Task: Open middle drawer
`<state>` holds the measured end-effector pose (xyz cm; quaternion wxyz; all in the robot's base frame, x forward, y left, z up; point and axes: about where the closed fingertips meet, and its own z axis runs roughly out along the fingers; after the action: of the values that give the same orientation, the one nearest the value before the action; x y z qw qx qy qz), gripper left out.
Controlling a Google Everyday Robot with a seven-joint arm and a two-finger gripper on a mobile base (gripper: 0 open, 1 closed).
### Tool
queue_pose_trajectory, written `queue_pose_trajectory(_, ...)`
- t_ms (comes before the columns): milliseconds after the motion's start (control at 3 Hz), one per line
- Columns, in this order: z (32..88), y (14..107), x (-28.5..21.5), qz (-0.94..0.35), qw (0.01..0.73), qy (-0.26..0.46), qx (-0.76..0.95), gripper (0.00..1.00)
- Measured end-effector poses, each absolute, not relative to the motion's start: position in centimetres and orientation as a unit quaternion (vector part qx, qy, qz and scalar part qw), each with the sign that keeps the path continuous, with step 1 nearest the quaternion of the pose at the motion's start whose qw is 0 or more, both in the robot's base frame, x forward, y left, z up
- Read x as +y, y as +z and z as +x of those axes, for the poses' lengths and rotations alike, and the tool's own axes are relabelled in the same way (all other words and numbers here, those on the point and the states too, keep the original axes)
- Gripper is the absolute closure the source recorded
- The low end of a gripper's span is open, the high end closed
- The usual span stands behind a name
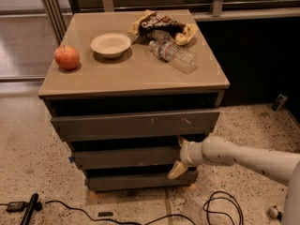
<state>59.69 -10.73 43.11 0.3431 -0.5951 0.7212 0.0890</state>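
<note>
At the right end of the middle drawer [126, 157] the gripper [179, 154] straddles the flat front, one finger over its top edge, one under. The drawer sits between the scratched taller front [136, 124] and the bottom front [140, 181] – its long axis runs left to right, its face towards the camera. Speckled floor [37, 172] lies open before it, though black cables [220, 205] trail there. On the cabinet top [131, 76], the chip bag [161, 25] – lettering unreadable.

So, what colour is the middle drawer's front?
Grey-brown middle drawer, camera view; gripper at its right end.
</note>
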Motion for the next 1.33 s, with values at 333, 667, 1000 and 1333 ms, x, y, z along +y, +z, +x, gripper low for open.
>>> queue_pose_trajectory(333, 60.28, 42.13, -10.63, -0.599, 0.342, 0.102, 0.717, 0.0)
queue_pose_trajectory(667, 60.41, 42.0, -10.58, -0.6, 0.341, 0.105, 0.716, 0.14)
queue_pose_trajectory(1000, 60.41, 42.0, -10.58, -0.6, 0.341, 0.106, 0.716, 0.38)
queue_pose_trajectory(1333, 60.32, 42.08, -10.59, -0.6, 0.342, 0.105, 0.715, 0.69)
